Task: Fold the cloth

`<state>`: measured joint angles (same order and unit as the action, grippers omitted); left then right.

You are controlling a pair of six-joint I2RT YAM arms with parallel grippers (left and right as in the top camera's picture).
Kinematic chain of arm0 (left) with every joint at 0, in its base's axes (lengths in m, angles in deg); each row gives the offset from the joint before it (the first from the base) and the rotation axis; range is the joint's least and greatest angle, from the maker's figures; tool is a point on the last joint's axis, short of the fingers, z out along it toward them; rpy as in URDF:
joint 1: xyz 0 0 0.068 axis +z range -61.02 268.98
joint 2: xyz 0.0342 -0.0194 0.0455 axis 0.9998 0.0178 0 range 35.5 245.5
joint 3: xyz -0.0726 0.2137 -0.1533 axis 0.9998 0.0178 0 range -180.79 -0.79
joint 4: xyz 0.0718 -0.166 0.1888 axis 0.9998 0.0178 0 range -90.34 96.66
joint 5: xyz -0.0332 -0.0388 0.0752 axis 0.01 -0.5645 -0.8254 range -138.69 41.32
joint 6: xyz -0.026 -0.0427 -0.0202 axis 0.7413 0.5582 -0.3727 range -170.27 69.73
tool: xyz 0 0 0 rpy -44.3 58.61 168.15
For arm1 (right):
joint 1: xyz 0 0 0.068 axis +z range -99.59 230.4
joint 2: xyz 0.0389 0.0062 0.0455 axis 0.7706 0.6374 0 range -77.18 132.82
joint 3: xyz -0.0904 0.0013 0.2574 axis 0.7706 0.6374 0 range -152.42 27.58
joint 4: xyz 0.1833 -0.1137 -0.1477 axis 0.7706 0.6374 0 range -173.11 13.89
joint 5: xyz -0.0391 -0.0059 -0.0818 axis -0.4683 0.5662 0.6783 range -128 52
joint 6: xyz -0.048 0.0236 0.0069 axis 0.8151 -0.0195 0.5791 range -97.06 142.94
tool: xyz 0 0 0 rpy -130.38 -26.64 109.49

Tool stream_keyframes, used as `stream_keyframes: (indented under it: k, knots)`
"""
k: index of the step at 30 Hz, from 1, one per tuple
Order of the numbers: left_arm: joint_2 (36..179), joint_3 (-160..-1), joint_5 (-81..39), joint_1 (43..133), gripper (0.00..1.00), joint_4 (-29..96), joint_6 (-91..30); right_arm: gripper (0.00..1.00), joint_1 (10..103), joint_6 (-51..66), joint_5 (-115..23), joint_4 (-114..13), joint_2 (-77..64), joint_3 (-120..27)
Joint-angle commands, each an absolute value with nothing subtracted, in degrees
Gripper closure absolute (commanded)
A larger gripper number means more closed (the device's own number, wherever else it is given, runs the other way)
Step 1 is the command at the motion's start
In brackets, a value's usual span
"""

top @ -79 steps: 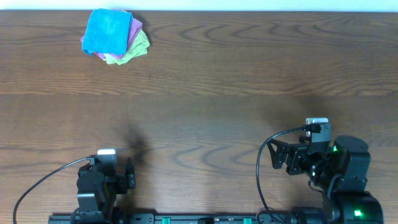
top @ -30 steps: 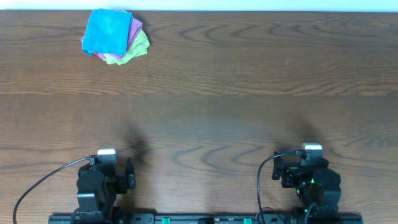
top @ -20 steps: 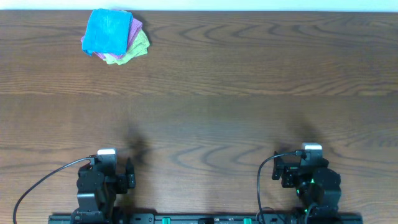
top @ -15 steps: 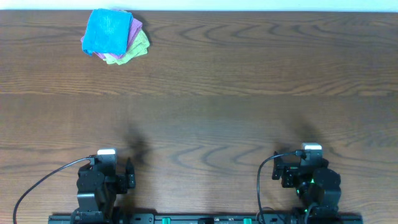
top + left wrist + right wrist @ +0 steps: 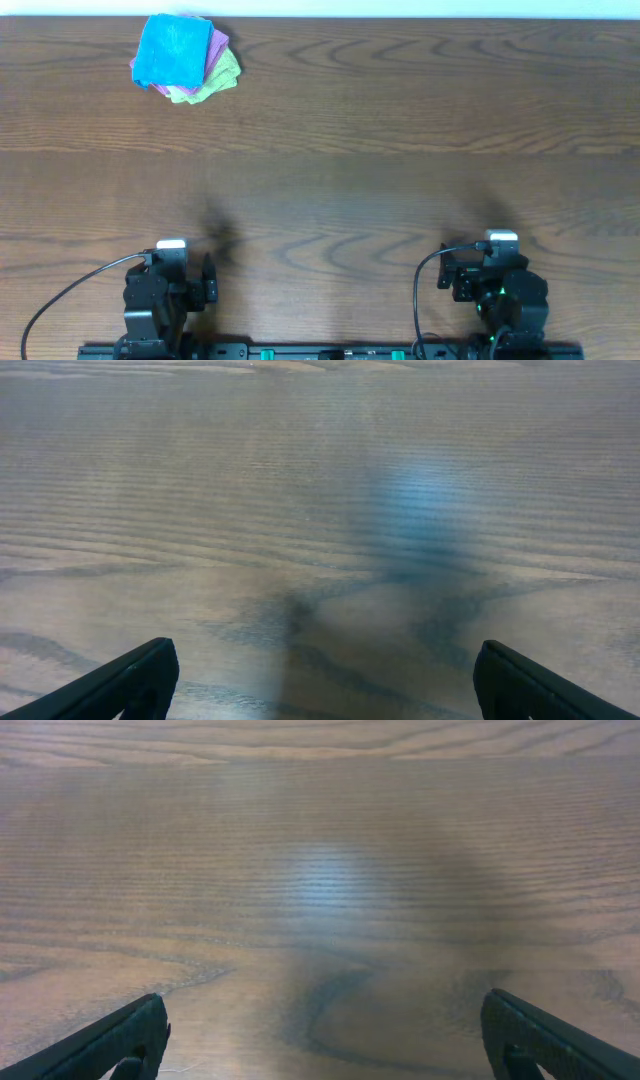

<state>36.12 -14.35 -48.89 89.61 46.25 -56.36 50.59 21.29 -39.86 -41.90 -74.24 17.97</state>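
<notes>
The sky-blue cloth (image 5: 173, 49) lies folded at the far left corner of the table, on top of a purple cloth (image 5: 219, 45) and a yellow-green cloth (image 5: 221, 77). My left gripper (image 5: 320, 682) sits near the table's front edge on the left, far from the cloth; it is open and empty. My right gripper (image 5: 325, 1042) sits near the front edge on the right, open and empty. Both wrist views show only bare wood between the fingertips.
The dark wooden table (image 5: 360, 170) fills the overhead view. Its far edge runs just behind the stack of cloths. Both arm bases stand at the front edge, left arm (image 5: 165, 295) and right arm (image 5: 500, 295).
The right arm drew back and folded down to its place at the front edge between 2.6 s and 1.0 s ago. Nothing has moved since. The cloths have not moved.
</notes>
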Motion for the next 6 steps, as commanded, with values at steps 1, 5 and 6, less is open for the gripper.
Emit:
stream_keyframes:
  k: [1,5,6]
  knots:
    - [35.7,-11.97,-49.72,89.32,0.05,48.59,-58.0,0.01,51.14,22.36,-39.49,-41.55,-74.06,18.43]
    - [35.7,-11.97,-49.74,89.32,0.05,48.59,-58.0,0.01,51.14,22.36,-39.49,-41.55,-74.06,18.43]
    - [35.7,-11.97,-49.72,89.32,0.05,48.61,-58.0,0.01,51.14,22.36,-39.49,-41.55,-74.06,18.43]
